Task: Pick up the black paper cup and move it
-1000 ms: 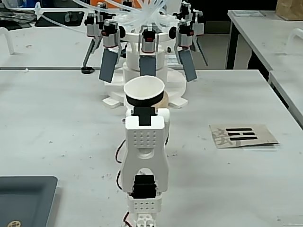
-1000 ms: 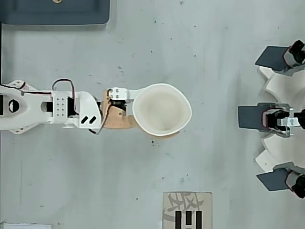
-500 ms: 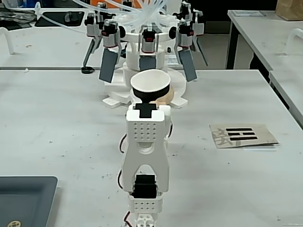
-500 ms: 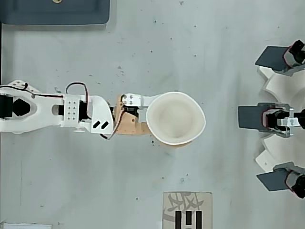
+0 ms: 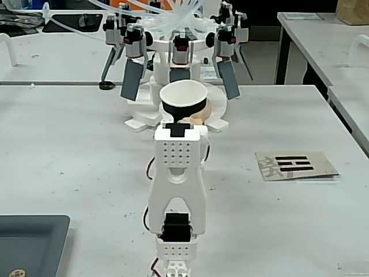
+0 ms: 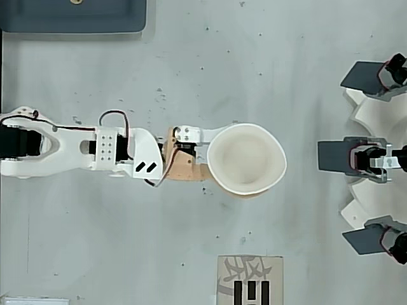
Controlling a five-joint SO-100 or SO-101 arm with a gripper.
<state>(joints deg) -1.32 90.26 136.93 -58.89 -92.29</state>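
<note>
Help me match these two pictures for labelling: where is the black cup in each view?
Fixed view: the cup sits at centre, upper half, just beyond the arm, gripper closed on it.
Overhead view: the cup is right of centre, seen from above as a squeezed white rim.
Shared landmark: the printed card.

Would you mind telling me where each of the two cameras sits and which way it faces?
Fixed view: sits low behind the arm, facing along it across the table to the black paper cup and a white machine beyond.
Overhead view: looks straight down; the arm reaches in from the left, the gripper closed around the squeezed cup.
Both share arm, cup, machine and a printed card.
</note>
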